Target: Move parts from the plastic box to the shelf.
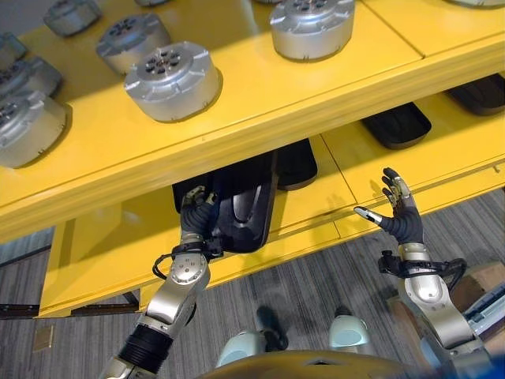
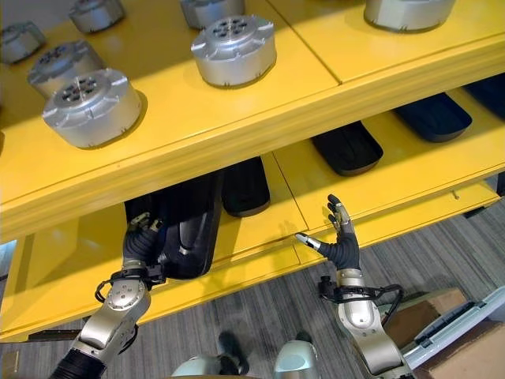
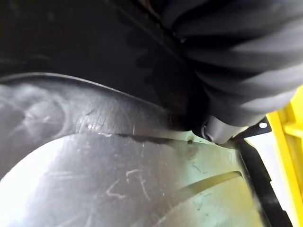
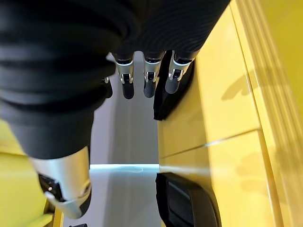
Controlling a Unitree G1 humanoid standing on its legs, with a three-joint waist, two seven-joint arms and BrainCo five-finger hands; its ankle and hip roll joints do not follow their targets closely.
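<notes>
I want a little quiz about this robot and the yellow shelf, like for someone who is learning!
1. True or false: the right hand holds a part.
2. Which hand is on the black part at the lower shelf: A left, B right?
3. Fill in: the round silver parts sit on the ____ shelf.

Key: 1 false, it is open and holds nothing. 2 A, the left hand. 3 upper.

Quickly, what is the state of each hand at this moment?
Left hand: closed on the black part at the lower shelf.
Right hand: open, fingers spread, holding nothing.
</notes>
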